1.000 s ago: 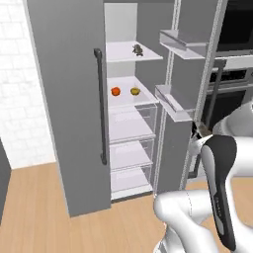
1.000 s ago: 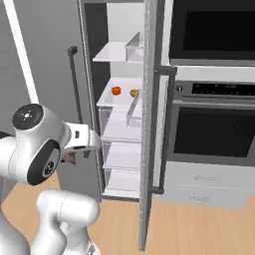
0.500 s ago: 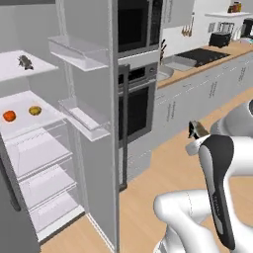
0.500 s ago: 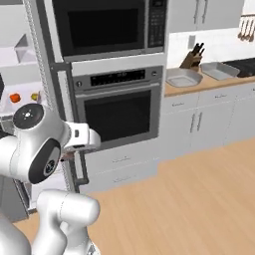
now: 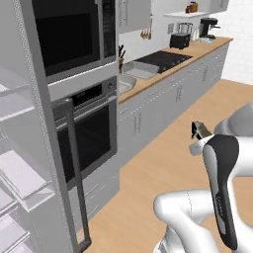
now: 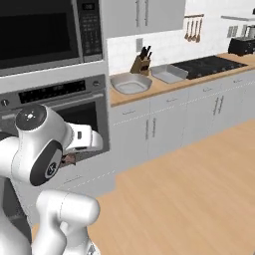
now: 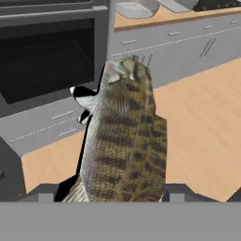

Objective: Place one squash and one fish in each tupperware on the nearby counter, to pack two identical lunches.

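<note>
Fish (image 7: 124, 141) stands lengthwise between the fingertips, the gripper (image 7: 117, 195) part-closed on its flanks, head toward 12 o'clock. In the right base view both tupperware sit on the counter (image 6: 164, 84) toward 1 o'clock: basin (image 6: 130, 83), and tray (image 6: 170, 73) beside it. Carry level and slow, I judge, stop above a container, then lower before letting go
</note>
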Robot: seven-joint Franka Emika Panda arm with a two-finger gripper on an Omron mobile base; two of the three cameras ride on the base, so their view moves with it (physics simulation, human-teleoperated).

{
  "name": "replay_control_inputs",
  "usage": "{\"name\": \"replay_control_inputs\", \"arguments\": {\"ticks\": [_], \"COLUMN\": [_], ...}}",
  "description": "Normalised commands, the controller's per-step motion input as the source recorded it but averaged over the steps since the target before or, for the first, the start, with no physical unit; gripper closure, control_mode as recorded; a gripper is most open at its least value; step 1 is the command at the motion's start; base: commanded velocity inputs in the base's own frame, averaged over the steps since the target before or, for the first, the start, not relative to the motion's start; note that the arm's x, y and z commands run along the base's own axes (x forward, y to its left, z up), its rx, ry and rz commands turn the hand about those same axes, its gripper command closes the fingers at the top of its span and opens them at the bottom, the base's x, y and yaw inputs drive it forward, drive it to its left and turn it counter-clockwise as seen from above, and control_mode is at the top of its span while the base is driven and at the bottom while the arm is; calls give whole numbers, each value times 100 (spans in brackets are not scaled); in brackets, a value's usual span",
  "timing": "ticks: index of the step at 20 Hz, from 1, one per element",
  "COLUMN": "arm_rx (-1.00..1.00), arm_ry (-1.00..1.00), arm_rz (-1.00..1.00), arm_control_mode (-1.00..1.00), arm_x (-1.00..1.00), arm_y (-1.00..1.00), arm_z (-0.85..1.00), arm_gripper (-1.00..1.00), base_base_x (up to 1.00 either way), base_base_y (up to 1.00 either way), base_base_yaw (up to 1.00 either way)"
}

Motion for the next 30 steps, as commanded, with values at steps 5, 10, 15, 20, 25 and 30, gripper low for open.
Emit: {"name": "replay_control_inputs", "arguments": {"ticks": [5,10,15,20,25,30], "arm_rx": [0,0,0,0,0,0], "arm_ry": [0,0,0,0,0,0], "arm_rz": [0,0,0,0,0,0], "arm_control_mode": [100,100,100,100,100,100], "arm_x": [0,0,0,0,0,0], "arm_y": [0,0,0,0,0,0], "arm_z": [0,0,0,0,0,0], "arm_gripper": [100,100,100,100,100,100], "base_base_x": [100,100,100,100,100,100], "base_base_y": [14,-51,-92,-91,-93,-91], "base_base_yaw": [-6,32,45,46,47,49]}}
